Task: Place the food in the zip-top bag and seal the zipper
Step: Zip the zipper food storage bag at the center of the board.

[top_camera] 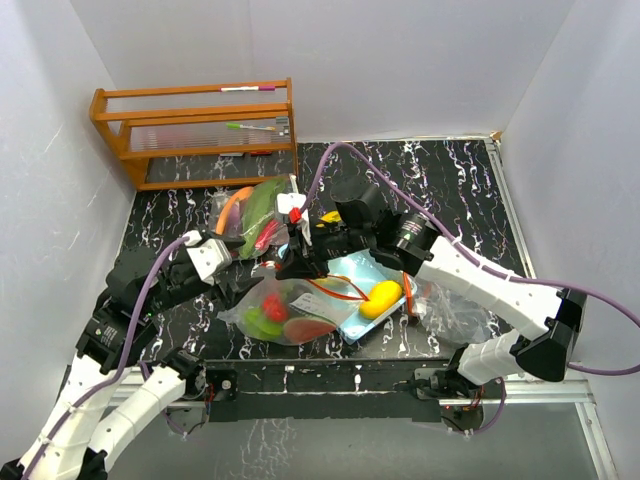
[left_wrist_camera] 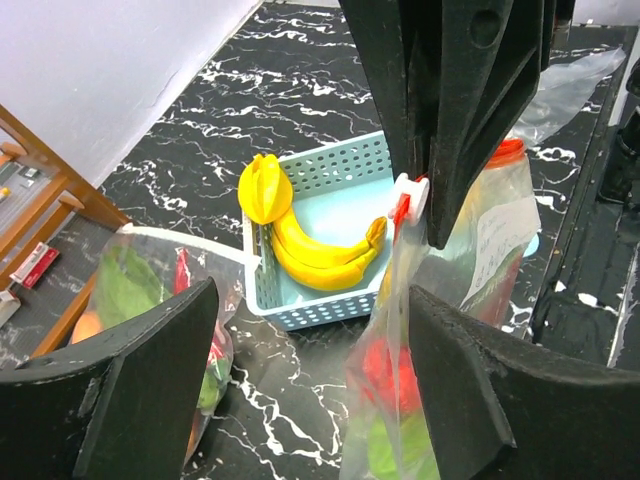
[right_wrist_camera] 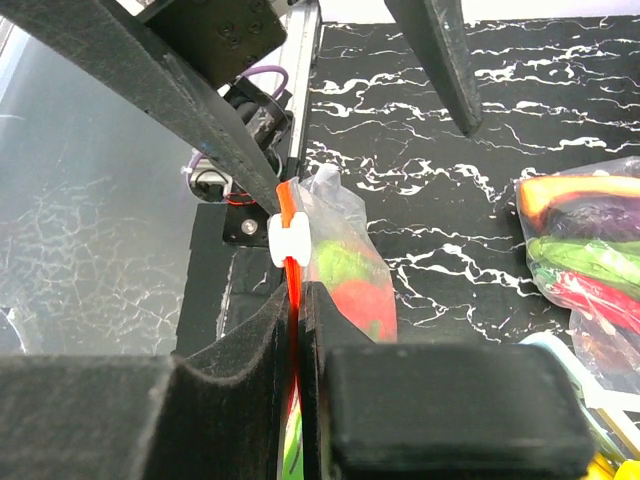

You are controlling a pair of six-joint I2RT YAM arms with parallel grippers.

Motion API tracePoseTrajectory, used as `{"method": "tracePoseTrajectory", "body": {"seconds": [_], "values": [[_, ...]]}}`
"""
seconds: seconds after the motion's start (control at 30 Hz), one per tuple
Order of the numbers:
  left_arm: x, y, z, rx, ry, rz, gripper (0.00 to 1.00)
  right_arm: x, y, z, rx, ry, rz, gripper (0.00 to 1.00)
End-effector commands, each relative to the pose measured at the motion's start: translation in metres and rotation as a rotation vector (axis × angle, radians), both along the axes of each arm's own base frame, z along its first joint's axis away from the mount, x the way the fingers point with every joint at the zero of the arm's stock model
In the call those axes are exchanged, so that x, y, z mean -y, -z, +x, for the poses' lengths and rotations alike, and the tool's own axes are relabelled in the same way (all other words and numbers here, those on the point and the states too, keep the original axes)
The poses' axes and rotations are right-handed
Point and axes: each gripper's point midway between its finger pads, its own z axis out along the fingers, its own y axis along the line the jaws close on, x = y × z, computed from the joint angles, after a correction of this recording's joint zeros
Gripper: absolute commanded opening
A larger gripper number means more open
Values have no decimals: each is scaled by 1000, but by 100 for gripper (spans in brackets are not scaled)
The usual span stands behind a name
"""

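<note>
Your right fingers (right_wrist_camera: 250, 350) pinch the zipper (right_wrist_camera: 291, 210) of the zip-top bag (left_wrist_camera: 400, 370), left fingers (left_wrist_camera: 120, 390) are spread; bananas (left_wrist_camera: 320, 260) lie in the basket (left_wrist_camera: 330, 170), unpacked.

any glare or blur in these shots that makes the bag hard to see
Top external: even light, all sharp, only mild sheen on the zip-top bag. Left wrist: bananas and basket crisp, the open left gripper just dark soft-edged blocks at the bottom. Right wrist: white slider sharp, the right gripper shut on the zipper strip blurs close to the lens.
</note>
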Motion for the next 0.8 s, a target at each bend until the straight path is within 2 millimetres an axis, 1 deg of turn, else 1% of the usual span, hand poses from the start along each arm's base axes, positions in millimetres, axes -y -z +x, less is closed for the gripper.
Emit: {"method": "tracePoseTrajectory", "body": {"seconds": [0.0, 0.13, 0.2, 0.27, 0.4, 0.47, 0.6, 0.7, 0.77], "values": [[10, -14, -2, 21, 52, -41, 68, 5, -46, -10, 88, -51, 108, 8], [25, -16, -9, -39, 148, -65, 48, 5, -46, -10, 87, -58, 107, 8], [30, -15, -8, -72, 170, -65, 45, 6, -46, -11, 88, -60, 108, 8], [33, -17, -7, -83, 179, -70, 44, 6, -46, -12, 90, -63, 108, 8], [37, -21, -10, -77, 217, -85, 43, 7, -46, -12, 93, -61, 107, 8], [38, -20, -9, -78, 219, -85, 39, 8, -46, -12, 95, -58, 107, 8], [38, -19, -10, -80, 221, -84, 35, 9, -43, -10, 102, -47, 101, 8], [36, -23, -11, -61, 213, -89, 26, 8, -40, -8, 100, -38, 91, 8], [34, -25, -12, -45, 210, -89, 19, 8, -38, -7, 97, -34, 87, 8]]}}
